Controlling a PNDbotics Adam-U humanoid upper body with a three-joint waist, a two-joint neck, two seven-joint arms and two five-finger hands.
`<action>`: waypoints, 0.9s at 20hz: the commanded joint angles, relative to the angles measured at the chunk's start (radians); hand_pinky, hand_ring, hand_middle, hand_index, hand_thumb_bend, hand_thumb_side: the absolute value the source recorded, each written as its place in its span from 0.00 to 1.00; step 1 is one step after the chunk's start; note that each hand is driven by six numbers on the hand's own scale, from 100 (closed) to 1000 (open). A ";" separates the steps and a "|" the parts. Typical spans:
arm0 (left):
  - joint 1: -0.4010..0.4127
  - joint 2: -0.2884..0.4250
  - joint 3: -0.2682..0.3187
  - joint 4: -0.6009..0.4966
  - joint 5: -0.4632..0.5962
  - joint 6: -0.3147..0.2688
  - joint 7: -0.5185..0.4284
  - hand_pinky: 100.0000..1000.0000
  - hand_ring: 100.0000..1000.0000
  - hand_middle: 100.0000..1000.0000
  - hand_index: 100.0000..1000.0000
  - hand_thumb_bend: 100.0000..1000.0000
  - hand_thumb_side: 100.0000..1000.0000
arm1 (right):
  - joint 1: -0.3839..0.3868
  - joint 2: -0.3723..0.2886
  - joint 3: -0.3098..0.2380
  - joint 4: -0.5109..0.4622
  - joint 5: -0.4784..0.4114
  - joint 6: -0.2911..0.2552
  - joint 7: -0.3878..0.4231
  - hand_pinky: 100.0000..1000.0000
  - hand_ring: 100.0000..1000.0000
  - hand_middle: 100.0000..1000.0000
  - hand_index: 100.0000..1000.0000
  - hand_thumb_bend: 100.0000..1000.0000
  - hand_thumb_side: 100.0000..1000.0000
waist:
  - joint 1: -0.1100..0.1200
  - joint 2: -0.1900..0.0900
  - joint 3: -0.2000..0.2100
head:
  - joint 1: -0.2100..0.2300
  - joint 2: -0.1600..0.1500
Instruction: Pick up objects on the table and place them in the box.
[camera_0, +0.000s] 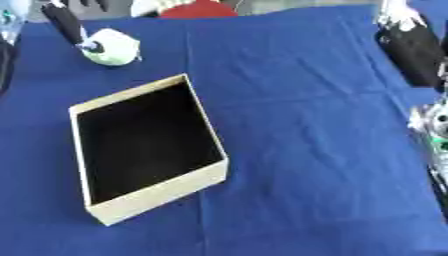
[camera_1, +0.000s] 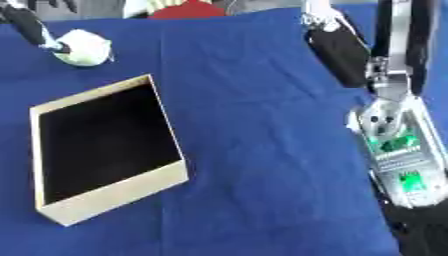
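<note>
left hand (camera_0: 68, 22) dark fingers at the far-left corner touch a pale round object (camera_0: 112, 47); can't tell if they curl on it. open cardboard box (camera_0: 206, 177) sits near, just toward the robot and to the right, long axis slanting away. right hand (camera_1: 337, 47) idle, far right, well apart, fingers unclear. no readable writing.
</note>
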 joint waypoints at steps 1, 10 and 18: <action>-0.021 0.021 0.001 -0.026 0.010 0.002 -0.005 0.61 0.81 0.84 0.83 0.46 0.22 | -0.017 -0.026 -0.006 -0.015 -0.002 0.003 0.000 0.91 0.74 0.69 0.86 0.00 0.52 | -0.002 -0.017 0.000 | 0.000 -0.012; -0.015 0.031 0.002 -0.037 0.034 0.012 -0.018 0.61 0.81 0.84 0.84 0.47 0.22 | -0.017 -0.030 -0.005 -0.015 -0.004 0.005 -0.004 0.91 0.74 0.69 0.86 0.00 0.52 | 0.000 -0.010 -0.001 | -0.003 -0.016; -0.017 0.022 0.001 -0.011 -0.044 0.029 0.006 0.65 0.85 0.85 0.83 0.54 0.22 | -0.018 -0.029 -0.002 -0.015 -0.007 0.005 -0.004 0.91 0.74 0.69 0.86 0.00 0.52 | 0.000 -0.002 -0.010 | 0.006 -0.026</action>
